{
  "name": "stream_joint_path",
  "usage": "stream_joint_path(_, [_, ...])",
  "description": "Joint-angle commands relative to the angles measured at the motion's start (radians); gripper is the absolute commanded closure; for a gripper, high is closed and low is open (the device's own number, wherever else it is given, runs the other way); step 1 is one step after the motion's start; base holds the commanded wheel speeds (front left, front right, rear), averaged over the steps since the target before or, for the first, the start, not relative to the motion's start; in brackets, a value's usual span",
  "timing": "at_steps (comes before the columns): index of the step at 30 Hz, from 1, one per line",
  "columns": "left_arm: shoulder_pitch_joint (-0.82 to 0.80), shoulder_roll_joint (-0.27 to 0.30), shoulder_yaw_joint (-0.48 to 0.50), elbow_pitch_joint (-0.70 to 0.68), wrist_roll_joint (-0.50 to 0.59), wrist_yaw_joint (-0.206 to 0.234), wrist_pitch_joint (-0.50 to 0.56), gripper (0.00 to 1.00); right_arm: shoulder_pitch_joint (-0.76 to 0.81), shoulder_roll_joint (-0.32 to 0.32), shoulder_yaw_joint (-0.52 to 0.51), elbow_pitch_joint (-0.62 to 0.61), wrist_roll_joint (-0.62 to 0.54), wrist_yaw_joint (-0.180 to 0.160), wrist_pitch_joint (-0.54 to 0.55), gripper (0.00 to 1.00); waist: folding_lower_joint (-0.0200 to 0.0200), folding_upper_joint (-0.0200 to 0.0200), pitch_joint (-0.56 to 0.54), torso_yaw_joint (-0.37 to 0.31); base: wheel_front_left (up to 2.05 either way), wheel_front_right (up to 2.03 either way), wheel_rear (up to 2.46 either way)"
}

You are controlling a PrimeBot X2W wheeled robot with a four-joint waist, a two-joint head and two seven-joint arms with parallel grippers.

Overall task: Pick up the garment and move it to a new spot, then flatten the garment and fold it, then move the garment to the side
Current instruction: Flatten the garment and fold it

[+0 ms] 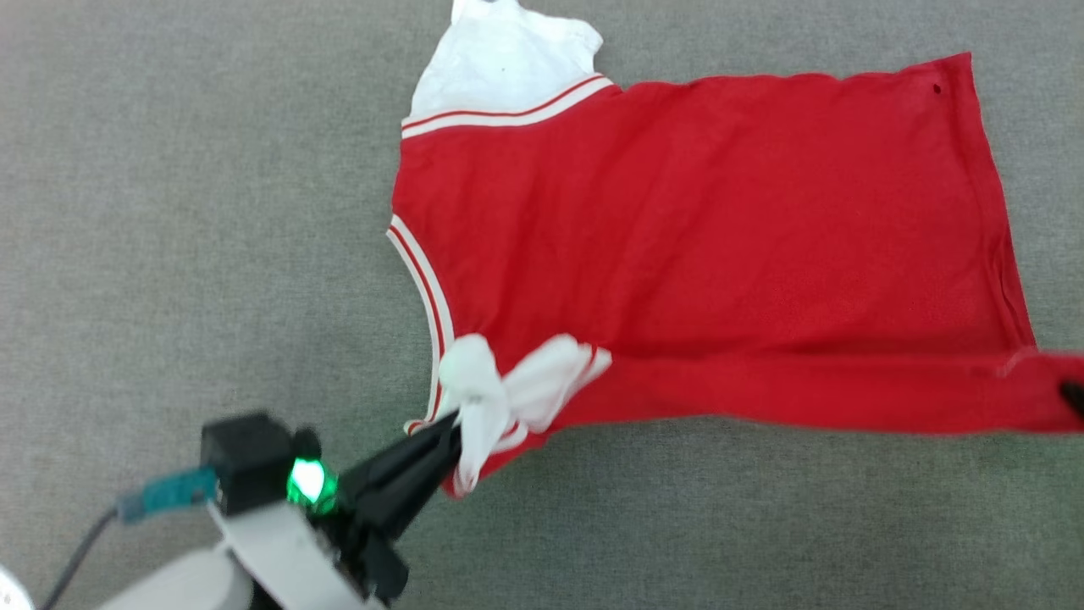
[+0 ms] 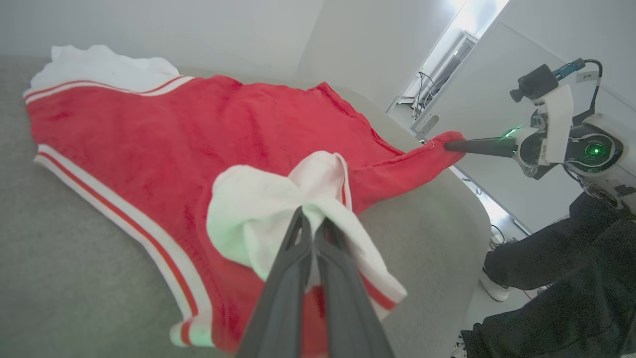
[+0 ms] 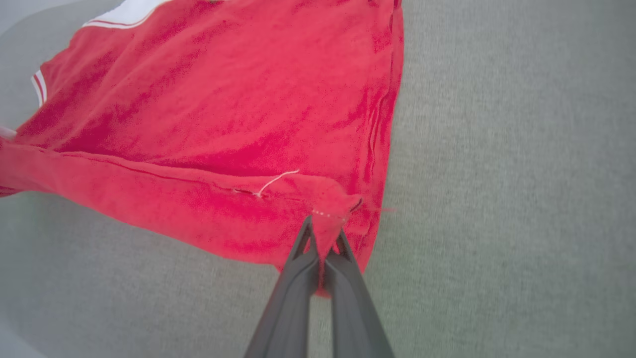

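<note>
The garment, a red T-shirt with white sleeves and striped trim, lies spread on the grey surface, its near long edge lifted and folded over. My left gripper is shut on the bunched white sleeve at the lower left of the head view. My right gripper is shut on the red hem corner; in the head view just its dark tip shows at the right edge. The left wrist view shows the right gripper pulling that corner taut. The far white sleeve lies flat at the top.
Grey carpet-like tabletop extends wide to the left and in front of the garment. In the left wrist view, the table's edge drops off near the right arm, and a person's dark-trousered legs stand beyond it.
</note>
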Motion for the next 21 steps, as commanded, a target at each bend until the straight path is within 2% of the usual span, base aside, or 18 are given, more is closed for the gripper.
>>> stream_joint_path(1, [-0.039,-0.001,-0.010,0.002,-0.014,0.000,0.007,1.00,-0.041,0.004,0.004,0.006,-0.007,-0.002,0.013,1.00,0.0000,0.0000,0.008,-0.002,0.00,0.00,0.00])
stream_joint_path(9, [-0.346,-0.029,-0.141,0.101,-0.136,0.000,0.068,1.00,-0.337,0.002,0.110,0.200,-0.048,-0.002,0.044,1.00,0.0000,0.0000,0.055,-0.007,0.00,0.00,0.00])
stream_joint_path(14, [-0.472,-0.050,-0.218,0.211,-0.204,0.000,0.044,1.00,-0.465,-0.003,0.177,0.338,-0.062,-0.002,-0.008,1.00,0.0000,0.0000,0.085,-0.011,0.00,0.00,0.00])
stream_joint_path(21, [-0.555,-0.079,-0.329,0.353,-0.272,0.000,0.006,1.00,-0.562,-0.003,0.280,0.499,-0.053,-0.002,-0.095,1.00,0.0000,0.0000,0.104,-0.018,0.00,0.00,0.00])
